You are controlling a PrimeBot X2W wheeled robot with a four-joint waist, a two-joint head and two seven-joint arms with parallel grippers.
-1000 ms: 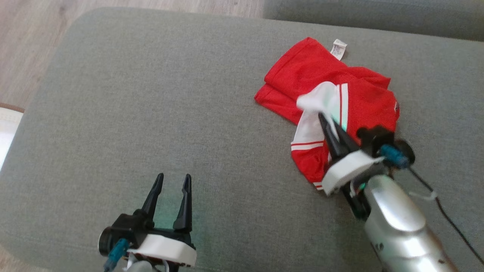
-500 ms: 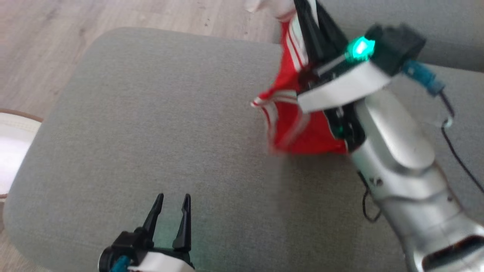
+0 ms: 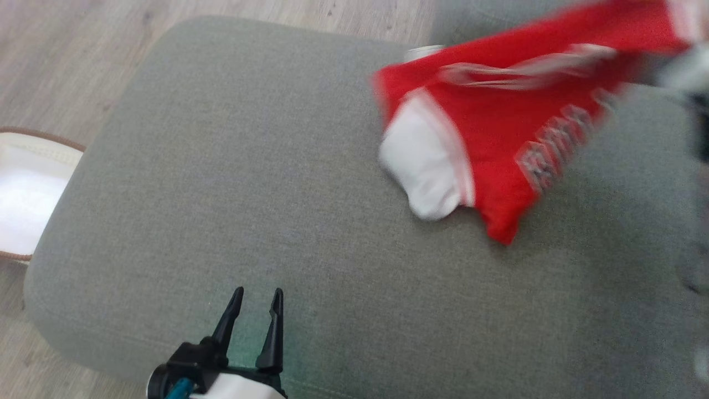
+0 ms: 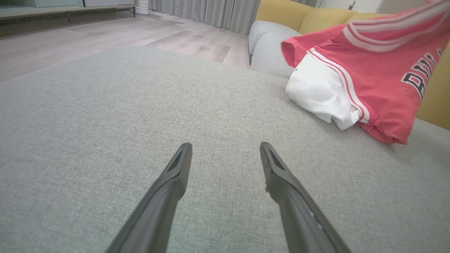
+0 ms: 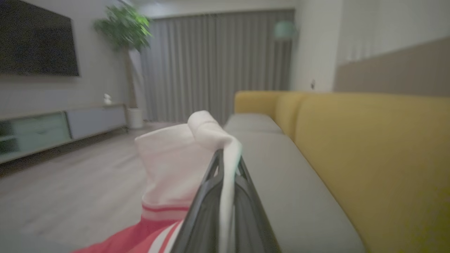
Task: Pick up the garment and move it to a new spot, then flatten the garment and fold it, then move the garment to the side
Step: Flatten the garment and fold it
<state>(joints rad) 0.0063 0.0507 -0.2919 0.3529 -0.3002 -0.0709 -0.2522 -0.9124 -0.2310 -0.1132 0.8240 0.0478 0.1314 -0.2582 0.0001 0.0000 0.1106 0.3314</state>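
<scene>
Lifted red-and-white garment (image 3: 498, 138) hangs in right gripper (image 5: 225, 159), jaws clamped; left gripper (image 3: 258, 296), jaws apart.

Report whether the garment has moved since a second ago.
Yes. The garment, crumpled on the grey cushion before, now hangs raised toward its far right edge from the right gripper.

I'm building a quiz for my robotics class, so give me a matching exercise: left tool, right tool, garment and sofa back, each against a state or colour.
Column one:
1. left tool
2. right tool
3. garment
4. sofa back

Column two:
A. yellow
B. shut on white fabric
C. open, holding nothing
D. red with white trim

Pairs: 1-C, 2-B, 3-D, 4-A
</scene>
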